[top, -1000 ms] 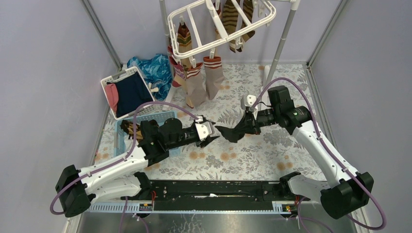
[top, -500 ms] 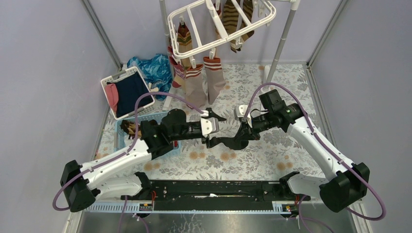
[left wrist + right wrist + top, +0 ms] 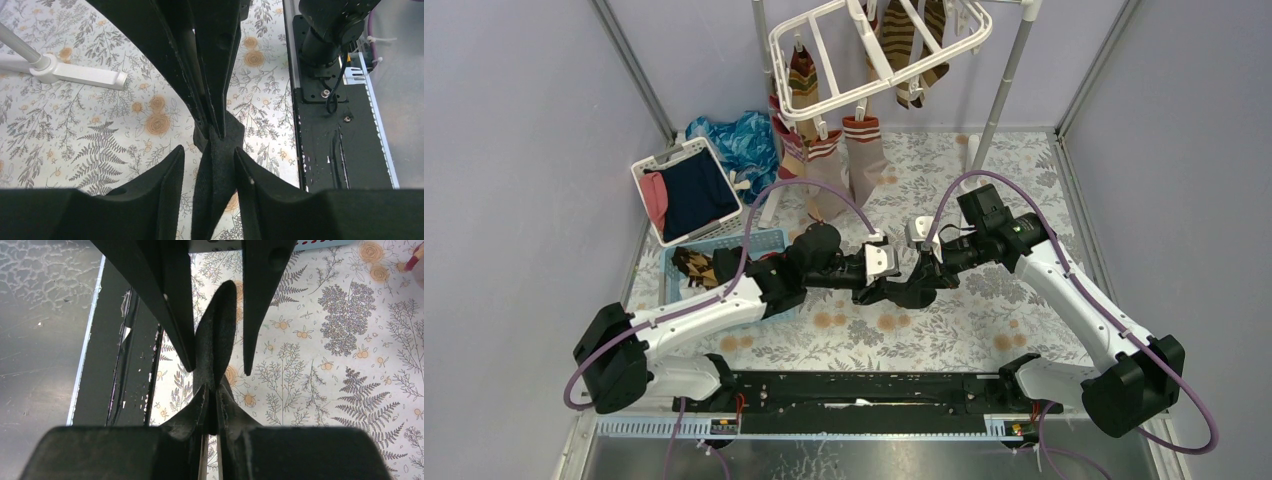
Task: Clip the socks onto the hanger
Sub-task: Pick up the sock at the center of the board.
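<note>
Over the worktop [image 3: 984, 330] centre: black sock [image 3: 216, 335] pinched in right jaws.
Left jaws: swung in, now narrowing astride the sock, not gripping.
Meaning: handover starting, probably; hanger [image 3: 924, 64] clipping next.

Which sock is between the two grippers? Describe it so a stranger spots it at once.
Start at the floral-covered table and look above its middle. There the right gripper pinches a black sock, the left gripper open around it. It is plain black, unlike the striped socks on the white hanger.
</note>
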### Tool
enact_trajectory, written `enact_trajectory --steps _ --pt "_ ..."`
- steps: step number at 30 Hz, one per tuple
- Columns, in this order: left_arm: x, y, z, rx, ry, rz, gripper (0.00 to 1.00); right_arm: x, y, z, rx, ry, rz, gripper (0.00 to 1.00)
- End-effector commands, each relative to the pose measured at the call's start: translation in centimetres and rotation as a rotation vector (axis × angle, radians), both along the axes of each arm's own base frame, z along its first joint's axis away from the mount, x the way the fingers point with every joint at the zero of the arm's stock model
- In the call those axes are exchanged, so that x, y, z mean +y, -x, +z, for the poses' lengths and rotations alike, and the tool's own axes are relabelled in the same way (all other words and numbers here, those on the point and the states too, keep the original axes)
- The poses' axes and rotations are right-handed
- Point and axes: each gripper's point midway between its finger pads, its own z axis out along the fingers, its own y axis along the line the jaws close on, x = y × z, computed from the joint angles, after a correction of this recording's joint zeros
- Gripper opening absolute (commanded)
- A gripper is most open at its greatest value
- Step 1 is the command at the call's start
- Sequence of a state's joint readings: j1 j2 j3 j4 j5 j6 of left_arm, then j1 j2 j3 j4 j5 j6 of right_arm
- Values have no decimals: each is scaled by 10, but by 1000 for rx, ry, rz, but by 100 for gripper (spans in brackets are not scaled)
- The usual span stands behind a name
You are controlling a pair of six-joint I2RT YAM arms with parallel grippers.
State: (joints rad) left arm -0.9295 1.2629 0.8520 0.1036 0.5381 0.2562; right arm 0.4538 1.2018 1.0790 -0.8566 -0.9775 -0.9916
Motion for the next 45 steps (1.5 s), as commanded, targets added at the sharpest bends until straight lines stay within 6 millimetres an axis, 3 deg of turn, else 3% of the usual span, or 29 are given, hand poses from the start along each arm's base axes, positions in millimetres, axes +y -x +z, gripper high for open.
enact_trajectory --steps 1,3,5,12,16,20,24,28,30,33,34,37,41,45 --pt "-7 -1 3 13 20 -11 41 2 2 4 -10 -6 11 0" --pt "-9 -1 2 26 21 -17 23 2 2 4 -8 -5 12 0" --pt "-10 0 4 34 34 -20 21 2 2 2 -6 -1 10 0" --pt "-5 -1 11 29 83 15 39 0 2 -2 -2 13 5 0" --pt "-2 2 15 20 106 13 39 1 2 -2 2 12 5 0" --pt "-3 6 8 36 86 -12 24 1 2 -1 9 9 7 0" --pt "-6 9 3 48 77 -39 0 1 2 -2 13 10 6 1" --pt "-5 10 3 46 75 -39 0 1 3 -2 17 8 6 3" --pt "-4 10 4 43 87 -34 0 1 3 -1 21 8 2 17" --pt "2 11 11 34 148 -4 0 -1 5 3 27 12 -7 65" --pt "6 13 8 37 174 11 0 -2 5 6 21 10 -7 75" --pt "19 18 20 21 321 54 0 -8 5 19 10 -36 -27 87" --pt "37 23 37 33 509 110 0 -12 9 36 46 -142 -46 94" --pt "50 16 53 39 633 188 0 -2 19 35 175 -234 -20 98"
